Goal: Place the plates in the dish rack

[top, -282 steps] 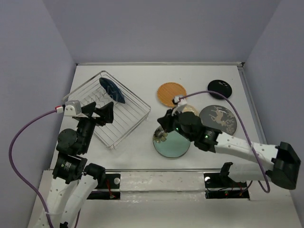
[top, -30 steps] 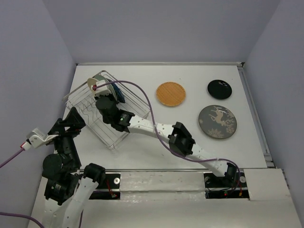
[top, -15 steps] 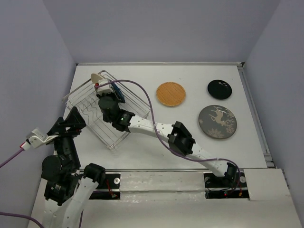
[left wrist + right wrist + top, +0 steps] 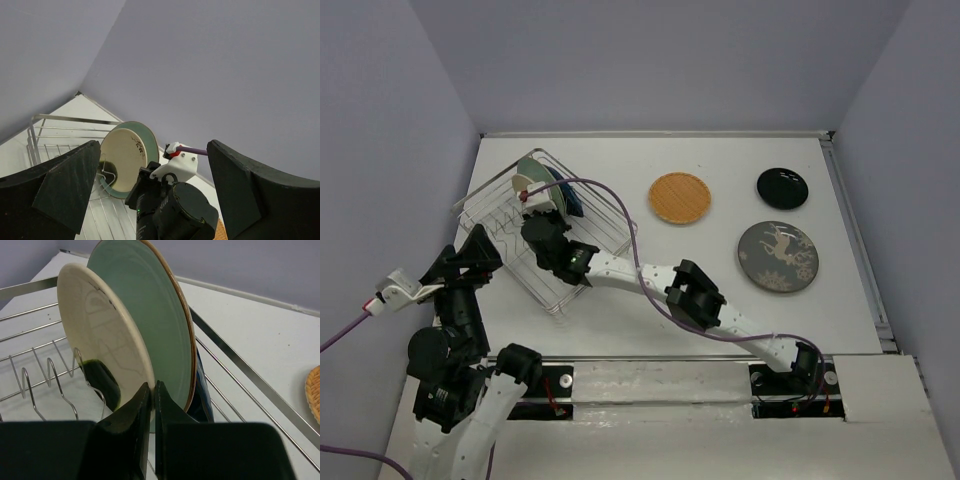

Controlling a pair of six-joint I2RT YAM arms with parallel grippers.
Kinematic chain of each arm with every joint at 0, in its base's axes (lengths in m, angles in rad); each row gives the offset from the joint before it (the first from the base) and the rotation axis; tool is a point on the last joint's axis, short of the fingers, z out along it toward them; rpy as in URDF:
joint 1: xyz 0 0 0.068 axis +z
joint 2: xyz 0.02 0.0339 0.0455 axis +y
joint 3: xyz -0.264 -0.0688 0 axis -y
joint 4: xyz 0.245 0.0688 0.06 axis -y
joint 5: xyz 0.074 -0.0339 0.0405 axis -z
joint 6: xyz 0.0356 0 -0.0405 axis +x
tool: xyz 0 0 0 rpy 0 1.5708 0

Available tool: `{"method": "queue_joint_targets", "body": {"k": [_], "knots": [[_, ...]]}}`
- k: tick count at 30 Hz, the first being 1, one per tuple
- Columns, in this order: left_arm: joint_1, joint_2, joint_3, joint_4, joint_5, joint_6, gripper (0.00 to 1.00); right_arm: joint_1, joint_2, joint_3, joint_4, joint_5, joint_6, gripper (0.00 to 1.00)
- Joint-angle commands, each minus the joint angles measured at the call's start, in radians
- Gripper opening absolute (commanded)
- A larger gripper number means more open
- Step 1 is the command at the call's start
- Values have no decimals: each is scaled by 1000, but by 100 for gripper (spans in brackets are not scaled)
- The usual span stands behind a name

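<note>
Two hands in play. Left hand (image 4: 154, 146): spread wide, empty, hanging just short of rack (image 4: 240, 385); hold clear of the near rim. Right hand (image 4: 152, 386): pressed closed, tips at lower rim of cream plate (image 4: 100, 325); actual pinch not confirmable. Before release, seat cream plate upright between tines, just in front of teal plate (image 4: 150, 305) and blue plate (image 4: 202, 392). Withdraw up and back; avoid any sideways sweep against standing rims or rack wires. Beyond, flat on counter (image 4: 860, 320): grey plate (image 4: 778, 256) and black plate close together, orange plate (image 4: 679, 197) apart. Ample open room there for approach.
</note>
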State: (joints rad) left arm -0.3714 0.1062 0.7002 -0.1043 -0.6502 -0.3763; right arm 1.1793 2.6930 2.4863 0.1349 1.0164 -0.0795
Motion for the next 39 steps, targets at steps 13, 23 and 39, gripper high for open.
{"method": "queue_joint_targets", "body": {"k": [13, 23, 39], "knots": [[-1, 24, -14, 64, 61, 7, 99, -87, -618, -613, 35, -359, 476, 51], [-15, 32, -33, 97, 179, 42, 99, -521, -1026, -1429, 89, -752, 940, 51], [-26, 38, -42, 97, 228, 65, 99, -926, -871, -1661, 377, -1147, 1107, 57]]}}
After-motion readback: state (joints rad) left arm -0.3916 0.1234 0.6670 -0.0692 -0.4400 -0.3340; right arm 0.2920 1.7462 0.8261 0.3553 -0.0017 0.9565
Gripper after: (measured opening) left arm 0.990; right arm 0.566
